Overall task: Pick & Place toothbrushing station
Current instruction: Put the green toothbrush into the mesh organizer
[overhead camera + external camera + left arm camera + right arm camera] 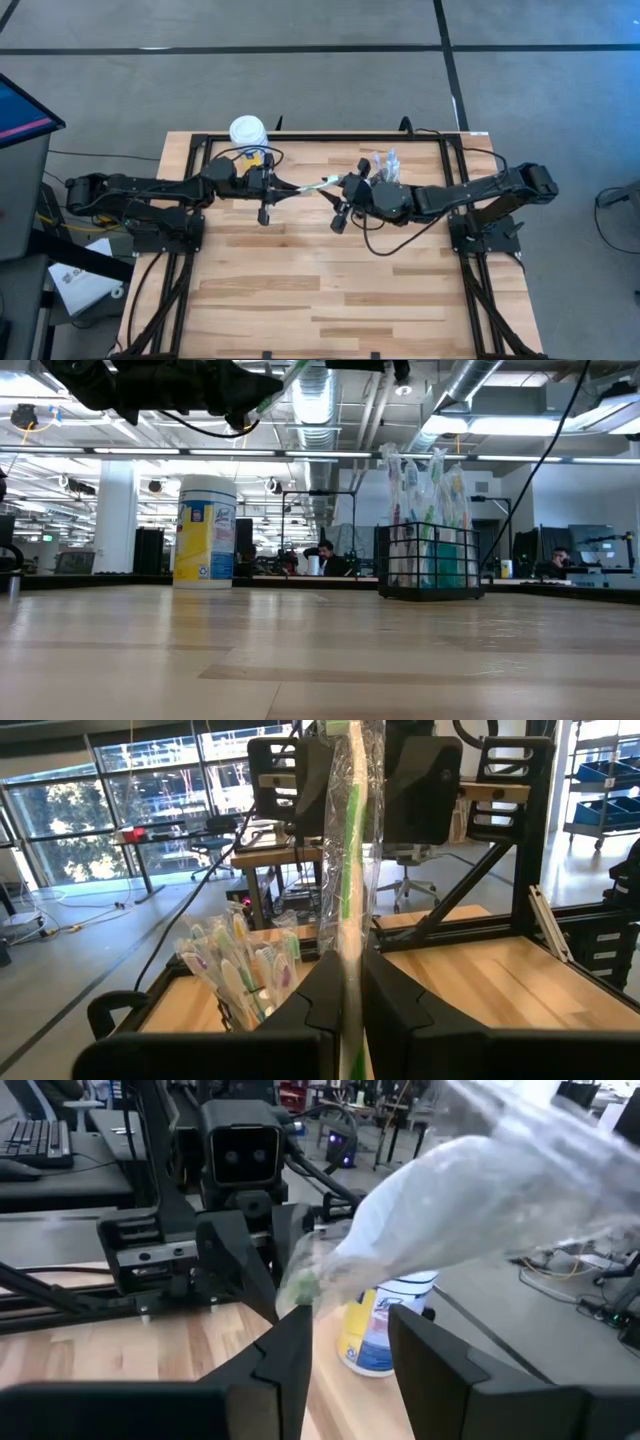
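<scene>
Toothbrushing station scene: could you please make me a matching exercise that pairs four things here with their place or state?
Things:
1. wrapped green toothbrush
2. wire-mesh holder
3. white-lidded jar
4. right gripper

Places or states:
A. standing at the far edge of the table, on the left arm's side
B. held in the air, clamped by the left gripper
C. standing on the table, filled with wrapped toothbrushes
D. open, at the free end of the held wrapper

Pairs: 1-B, 2-C, 3-A, 4-D
</scene>
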### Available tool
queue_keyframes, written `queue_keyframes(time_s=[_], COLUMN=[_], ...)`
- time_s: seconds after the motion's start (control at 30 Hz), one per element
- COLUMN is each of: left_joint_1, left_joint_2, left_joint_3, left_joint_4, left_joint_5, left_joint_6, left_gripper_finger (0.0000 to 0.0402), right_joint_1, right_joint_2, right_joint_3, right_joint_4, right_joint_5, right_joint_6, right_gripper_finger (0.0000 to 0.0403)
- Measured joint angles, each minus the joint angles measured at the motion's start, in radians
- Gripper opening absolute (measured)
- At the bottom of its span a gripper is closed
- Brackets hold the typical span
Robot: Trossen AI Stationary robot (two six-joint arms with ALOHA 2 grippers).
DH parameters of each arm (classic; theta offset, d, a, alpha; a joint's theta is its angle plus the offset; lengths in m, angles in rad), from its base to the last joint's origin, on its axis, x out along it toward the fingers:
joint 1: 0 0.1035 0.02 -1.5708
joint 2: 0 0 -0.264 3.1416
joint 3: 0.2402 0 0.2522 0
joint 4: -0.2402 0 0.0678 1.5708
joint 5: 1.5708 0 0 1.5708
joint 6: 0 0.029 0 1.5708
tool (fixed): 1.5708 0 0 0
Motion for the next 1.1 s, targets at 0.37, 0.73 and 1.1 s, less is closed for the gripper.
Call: queue_keyframes(time_s=[0.37, 0.73, 1.1], left_joint_1=[0.000, 0.000, -0.001], left_joint_2=[0.000, 0.000, 0.000], left_joint_3=[0.000, 0.000, 0.000], left_joint_4=[-0.004, -0.005, -0.007], left_joint_5=[0.000, 0.000, 0.003], left_joint_6=[0.000, 0.001, 0.007], left_gripper_finger=[0.0012, 0.0013, 0.0020], right_joint_1=[0.014, 0.012, 0.014], right_joint_2=[0.000, 0.000, 0.000], right_joint_3=[0.000, 0.000, 0.000], right_joint_4=[0.035, 0.072, 0.068], right_joint_5=[-0.058, -0.058, -0.082], right_joint_6=[-0.012, -0.026, -0.035], right_gripper_finger=[0.0124, 0.0110, 0.0015])
